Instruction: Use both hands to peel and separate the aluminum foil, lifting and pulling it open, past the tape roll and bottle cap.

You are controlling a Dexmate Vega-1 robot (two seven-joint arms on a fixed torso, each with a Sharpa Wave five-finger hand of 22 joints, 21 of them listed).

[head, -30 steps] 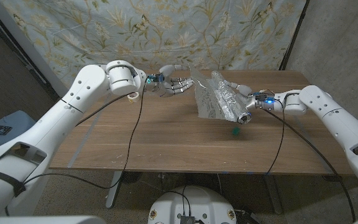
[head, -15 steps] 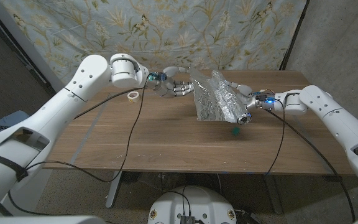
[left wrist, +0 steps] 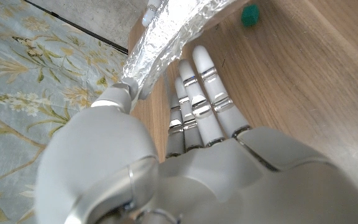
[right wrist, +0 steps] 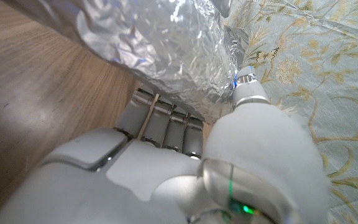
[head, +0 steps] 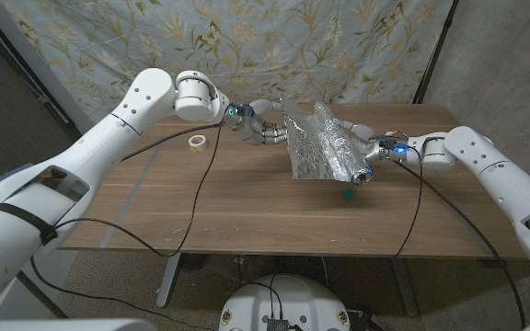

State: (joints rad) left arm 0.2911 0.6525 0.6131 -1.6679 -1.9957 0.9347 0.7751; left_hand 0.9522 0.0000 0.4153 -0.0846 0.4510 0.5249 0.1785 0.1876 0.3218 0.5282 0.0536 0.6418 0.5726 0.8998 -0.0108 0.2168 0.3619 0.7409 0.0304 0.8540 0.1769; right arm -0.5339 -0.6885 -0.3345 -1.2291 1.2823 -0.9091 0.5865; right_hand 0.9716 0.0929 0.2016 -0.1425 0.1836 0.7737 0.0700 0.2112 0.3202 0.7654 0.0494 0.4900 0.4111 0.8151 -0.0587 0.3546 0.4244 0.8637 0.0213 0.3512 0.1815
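Now the left hand [head: 263,125] is open around the left edge of the foil [head: 325,145], with its thumb on one side and its fingers [left wrist: 199,93] stretched along the other; the left wrist view shows the foil's folded edge [left wrist: 166,43] just above the thumb tip. A second ago this hand sat a little further from the sheet, fingers curled beside it, and the left arm's elbow lay lower and more to the left in the head view. Since then the arm has swung up and in, and the hand has moved closer to the foil.

The right hand [head: 364,147] grips the foil's right side. In the right wrist view its thumb [right wrist: 247,90] presses on top of the crinkled sheet [right wrist: 160,37] and its fingers are tucked beneath it. This hand and its arm have hardly shifted over the last second.

Between the two hands the foil stands raised off the table [head: 247,211] as a crumpled, tent-like sheet near the table's far side, its lower edge hanging well above the wood. Its shape has changed little, though the left edge now looks drawn slightly tighter.

The tape roll [head: 197,142] lies flat on the table to the left of the foil, under the left forearm. The small green cap [head: 347,194] rests on the wood just in front of the foil's right corner, and also appears in the left wrist view [left wrist: 249,15]. Neither has moved.
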